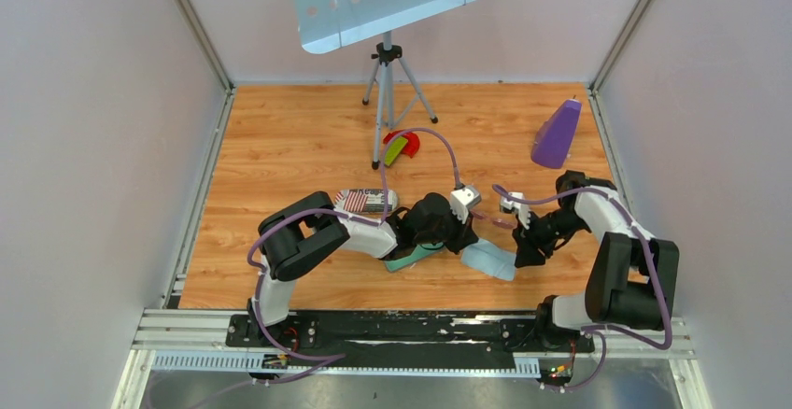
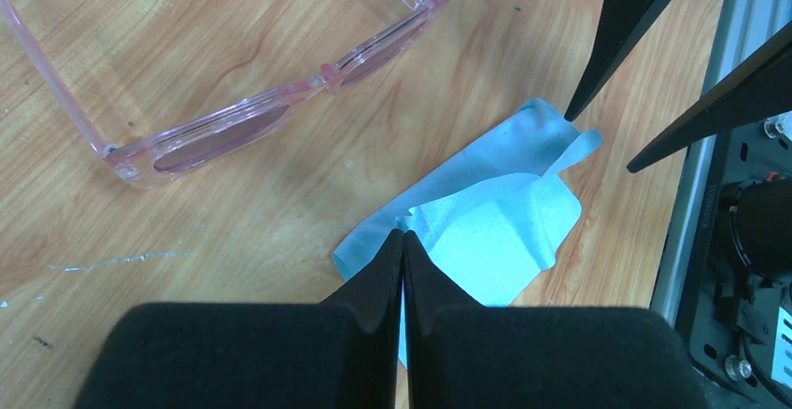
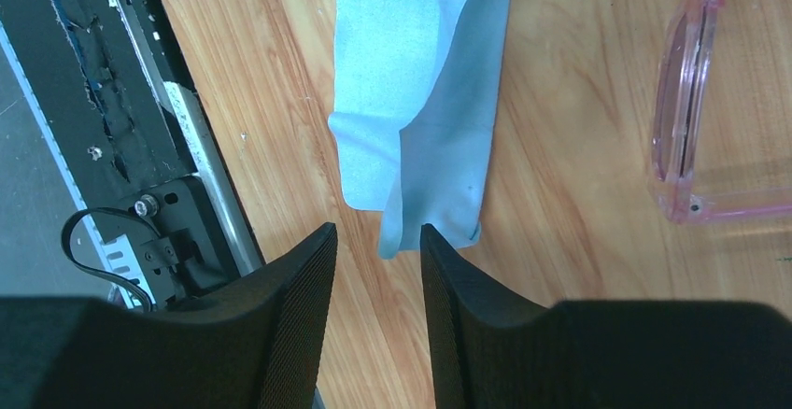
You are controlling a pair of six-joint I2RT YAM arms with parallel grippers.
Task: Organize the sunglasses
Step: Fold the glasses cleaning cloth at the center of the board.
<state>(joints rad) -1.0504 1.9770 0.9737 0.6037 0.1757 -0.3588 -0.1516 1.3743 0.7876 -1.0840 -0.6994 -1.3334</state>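
Note:
The sunglasses (image 2: 243,115), a translucent pink pair with their arms unfolded, lie on the wood floor; in the right wrist view one corner of the sunglasses (image 3: 686,101) shows at the right. In the top view they are faint (image 1: 493,220), between the two wrists. A light blue cloth (image 2: 495,232) lies partly folded just in front of them. My left gripper (image 2: 403,233) is shut, its tips pinching a puckered edge of that cloth. My right gripper (image 3: 378,236) is open, with the cloth's (image 3: 411,101) lower corner hanging between its tips, untouched.
A teal-grey case (image 1: 411,260) lies under the left arm, beside a flag-patterned item (image 1: 366,201). Further back are a red and green object (image 1: 400,145), a tripod (image 1: 386,73) and a purple object (image 1: 557,133). The metal rail (image 3: 201,138) runs close to the cloth.

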